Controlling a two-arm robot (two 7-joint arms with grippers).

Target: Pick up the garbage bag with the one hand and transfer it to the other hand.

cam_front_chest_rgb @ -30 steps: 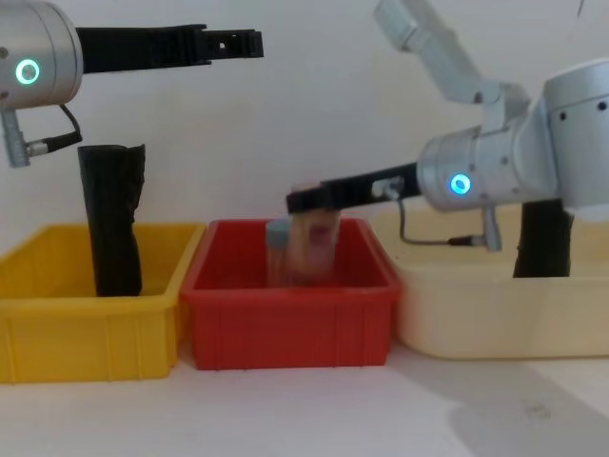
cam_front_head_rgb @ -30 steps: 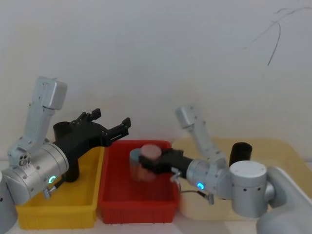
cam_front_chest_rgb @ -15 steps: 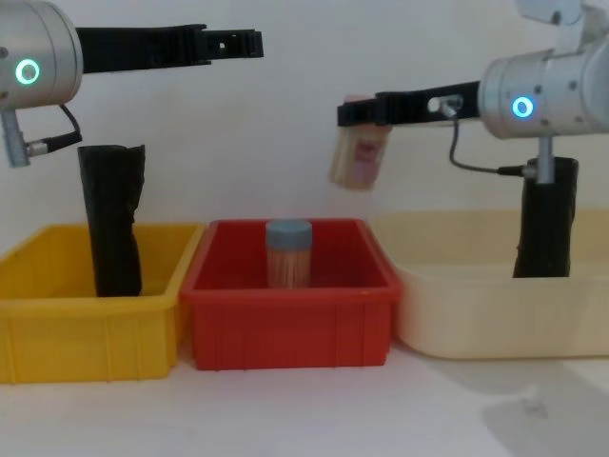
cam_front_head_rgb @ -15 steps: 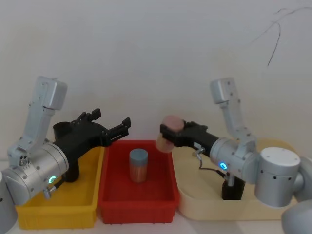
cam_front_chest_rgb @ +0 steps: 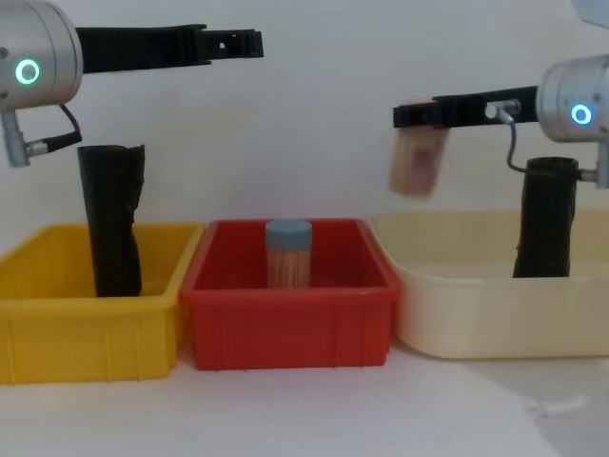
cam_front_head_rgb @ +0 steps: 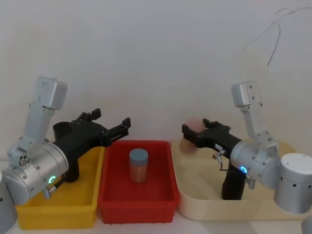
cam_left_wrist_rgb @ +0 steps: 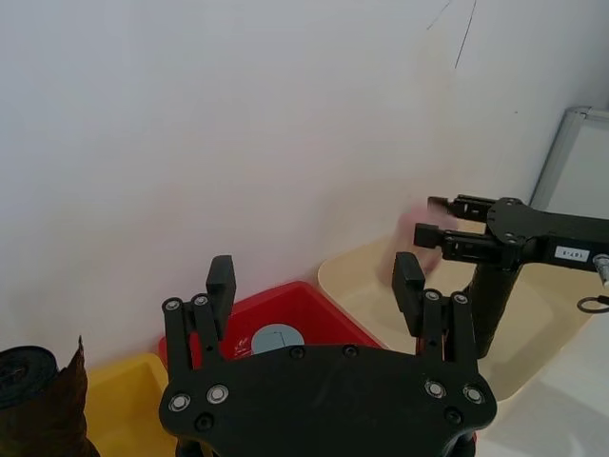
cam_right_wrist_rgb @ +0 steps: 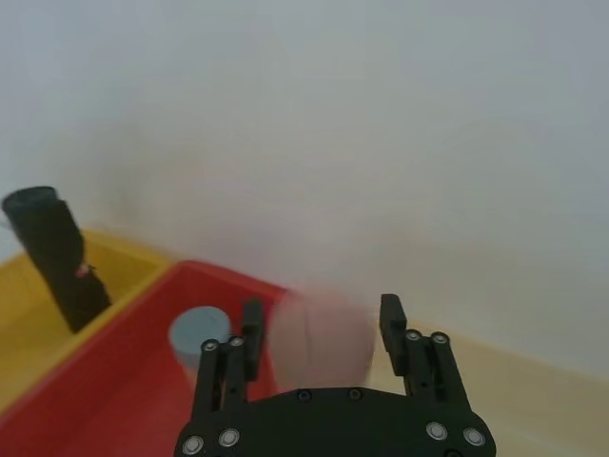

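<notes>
Black garbage bag (cam_front_chest_rgb: 547, 217) stands upright in the cream bin (cam_front_chest_rgb: 457, 319), below the right end effector (cam_front_chest_rgb: 416, 115), which pinches a blurred pink jar (cam_front_chest_rgb: 417, 160). The left end effector (cam_front_head_rgb: 111, 126), fingers spread and empty, hangs above the yellow bin (cam_front_head_rgb: 58, 207).

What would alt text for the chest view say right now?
The right gripper holds a pink-capped jar in the air above the cream tub. The left gripper hangs above the yellow bin, fingers open, and a blue-capped jar stands in the red bin.
</notes>
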